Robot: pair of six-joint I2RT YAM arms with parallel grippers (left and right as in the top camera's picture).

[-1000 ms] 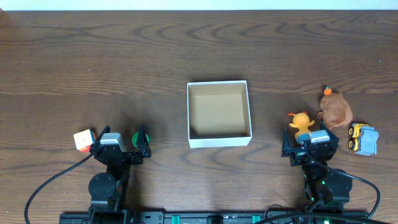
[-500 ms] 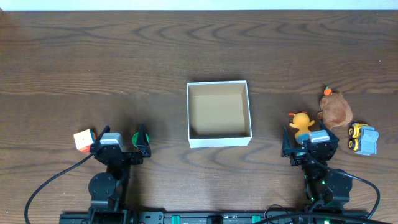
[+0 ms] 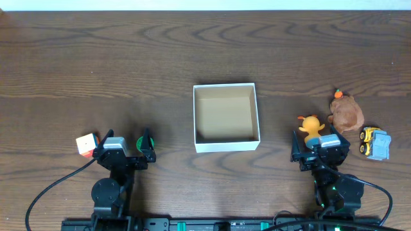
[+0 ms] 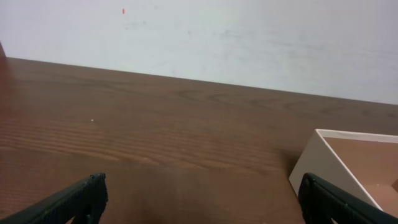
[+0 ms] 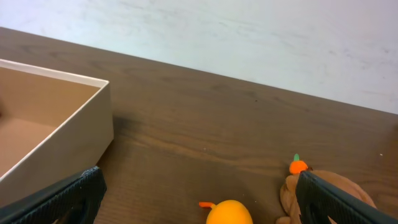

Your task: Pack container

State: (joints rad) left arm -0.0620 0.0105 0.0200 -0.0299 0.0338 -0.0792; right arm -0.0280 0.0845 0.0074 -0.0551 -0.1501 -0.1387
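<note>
The container (image 3: pixel 226 118), a square white box with a tan inside, sits empty at the table's middle; its corner shows in the left wrist view (image 4: pixel 348 165) and its wall in the right wrist view (image 5: pixel 62 134). An orange duck toy (image 3: pixel 311 126) (image 5: pixel 229 213), a brown plush with an orange top (image 3: pixel 347 112) (image 5: pixel 329 190) and a yellow-blue toy truck (image 3: pixel 374 143) lie right of it. A multicoloured cube (image 3: pixel 86 145) and a green object (image 3: pixel 140 142) lie to the left. My left gripper (image 3: pixel 125 146) (image 4: pixel 202 202) is open and empty. My right gripper (image 3: pixel 319 146) (image 5: pixel 199 199) is open, held high above the table.
A pale wall stands behind the far table edge (image 4: pixel 199 68). Bare dark wood lies between the box and the toys on both sides.
</note>
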